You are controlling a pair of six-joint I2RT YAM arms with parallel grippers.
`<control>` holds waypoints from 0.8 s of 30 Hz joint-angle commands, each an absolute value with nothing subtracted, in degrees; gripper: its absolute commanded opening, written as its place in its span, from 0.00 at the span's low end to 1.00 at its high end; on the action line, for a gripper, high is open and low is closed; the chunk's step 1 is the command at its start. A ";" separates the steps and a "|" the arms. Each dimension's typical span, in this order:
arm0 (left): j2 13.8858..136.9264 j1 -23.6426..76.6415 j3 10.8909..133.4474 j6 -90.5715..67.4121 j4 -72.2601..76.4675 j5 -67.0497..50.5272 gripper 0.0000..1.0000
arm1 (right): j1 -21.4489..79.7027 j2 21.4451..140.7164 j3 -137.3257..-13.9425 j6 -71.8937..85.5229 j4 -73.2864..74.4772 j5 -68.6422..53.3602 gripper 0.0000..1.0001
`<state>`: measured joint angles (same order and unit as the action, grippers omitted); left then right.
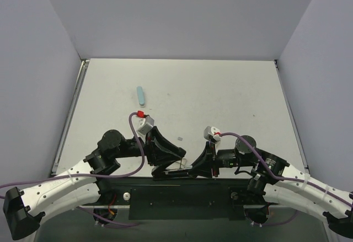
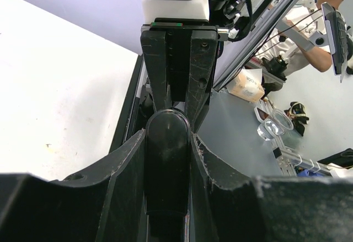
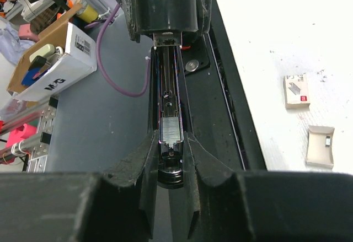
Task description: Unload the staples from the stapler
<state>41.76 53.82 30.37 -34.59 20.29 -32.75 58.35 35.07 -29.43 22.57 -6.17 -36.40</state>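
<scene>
**A:** What is read nearest, behind the table's edge?

**B:** "M&G" is printed on a white carton (image 3: 55,60), next to a barcode label. The carton is seen off the table (image 1: 220,98), on the near side.

**A:** Where is the stapler found?

**B:** The stapler (image 3: 170,109) is held at the near edge of the table, between the two arms.

**A:** How is its long axis laid?

**B:** It is laid left to right, along that edge. The rounded black end is turned to the left arm, and the open metal channel reaches to the right arm. The channel is turned up towards the right wrist camera. A short row of staples (image 3: 171,130) is seen in it, just beyond the right fingertips. Whether the stapler is level cannot be told.

**A:** How are the grippers set?

**B:** The left gripper (image 2: 168,143) is pressed onto the rounded end, one finger on each side. The right gripper (image 3: 170,138) is pinched on the sides of the channel. The stapler is gripped by both.

**A:** What is seen farther out?

**B:** A small box (image 3: 297,91) is lying on the table. A red mark is printed on it, too small to be read. An open tray (image 3: 321,146) is set near it, apart. Farthest, a pale blue bar (image 1: 141,95) is laid roughly near to far, well apart from the arms.
</scene>
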 commanded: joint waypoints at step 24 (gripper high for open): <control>43.42 53.53 34.01 -32.52 26.55 -25.59 0.00 | 59.15 34.45 -44.20 19.25 11.86 -17.85 0.39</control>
<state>45.60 53.82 30.37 -34.17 24.58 -29.89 59.24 35.62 -39.83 21.54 8.40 -22.09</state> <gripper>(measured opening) 0.425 0.362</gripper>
